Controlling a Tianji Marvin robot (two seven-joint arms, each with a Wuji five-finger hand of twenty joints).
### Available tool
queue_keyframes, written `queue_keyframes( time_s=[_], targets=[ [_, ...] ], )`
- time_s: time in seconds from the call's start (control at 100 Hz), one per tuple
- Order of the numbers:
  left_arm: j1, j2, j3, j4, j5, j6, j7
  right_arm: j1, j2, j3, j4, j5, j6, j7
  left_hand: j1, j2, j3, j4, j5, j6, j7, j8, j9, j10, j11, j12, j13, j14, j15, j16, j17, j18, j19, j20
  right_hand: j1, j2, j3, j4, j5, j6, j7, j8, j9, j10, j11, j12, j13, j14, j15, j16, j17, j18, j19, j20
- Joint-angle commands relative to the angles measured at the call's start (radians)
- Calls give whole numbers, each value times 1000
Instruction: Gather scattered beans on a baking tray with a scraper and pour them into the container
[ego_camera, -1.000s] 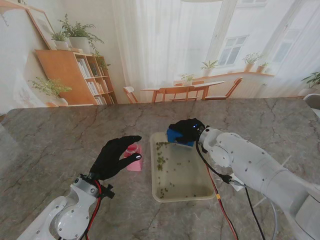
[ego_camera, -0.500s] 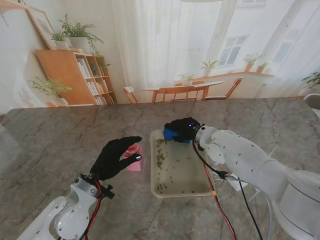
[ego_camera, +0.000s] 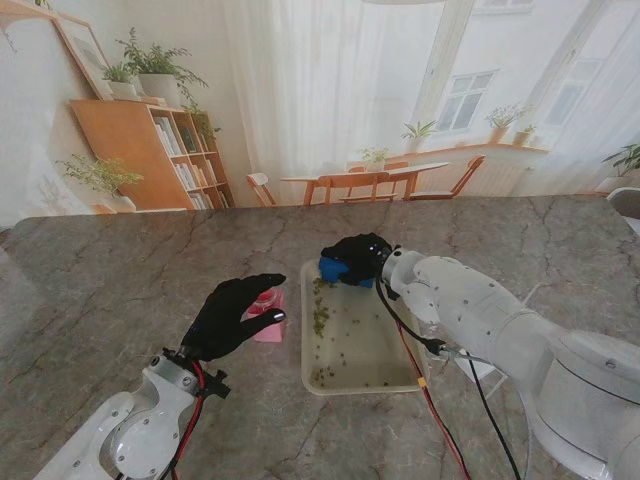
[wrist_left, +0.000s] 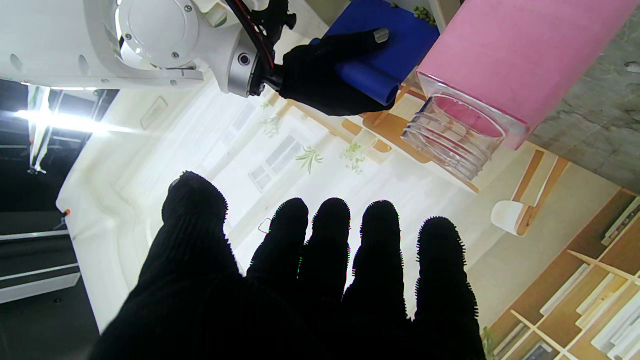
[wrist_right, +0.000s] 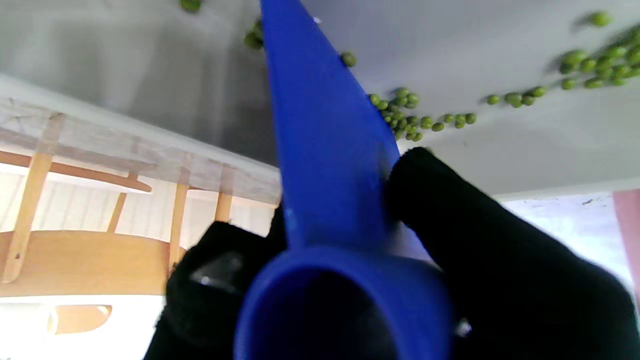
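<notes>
Green beans (ego_camera: 322, 318) part-gathered, many loose on baking tray (ego_camera: 395, 383); right hand (ego_camera: 357, 257) clenches blue scraper (ego_camera: 334, 270); left hand (ego_camera: 232, 315) spread, empty; pink container (ego_camera: 268, 315) unfilled.

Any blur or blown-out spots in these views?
Right wrist view: scraper handle and right hand soft up close, beans sharper. Left wrist view: window backdrop overexposed, left hand a black silhouette. Stand view: sharp, table edge bowed.

The right robot hand (ego_camera: 352, 258) slid the scraper (ego_camera: 333, 269) leftward.
</notes>
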Motion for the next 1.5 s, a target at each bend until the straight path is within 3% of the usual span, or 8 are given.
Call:
queue_keyframes(
  time_s=[0.0,0.45,0.88,1.49],
  targets=[
    [6,-1,2,-1,-1,3,2,-8,-11,-2,2,3,-10,15,30,60,-17,103,22,-26,5,14,6,-29,2,24,10,-6,2,6,1,10,18,24,34,-11,68,-1,35,-74,35,36,17,-4,36,15,94,-108,21,-2,43,-209,97,37],
    [7,-1,1,0,-3,1,-2,-46,4,8,-31,-10,-85,6,29,58,-17,103,23,-25,5,13,6,-28,1,23,12,-5,3,7,1,12,16,25,17,-81,123,-11,93,-103,29,10,67,-9,18,6,142,-113,21,10,56,-247,142,76],
    [2,2,16,-2,-17,-12,-26,-144,102,129,-231,-78,-72,81,28,53,-17,103,26,-26,3,12,10,-21,1,21,11,2,0,6,-1,19,12,26,12,-125,154,-18,124,-118,33,-14,96,-9,3,11,166,-111,23,21,62,-260,165,98],
    [-44,11,99,11,42,-78,-21,-297,192,299,-437,-151,-63,199,29,36,-17,102,25,-30,0,6,14,-23,0,18,16,5,1,4,3,22,5,29,10,-149,168,-23,140,-131,37,-32,113,-8,-13,19,177,-108,19,30,65,-267,176,112]
  ],
)
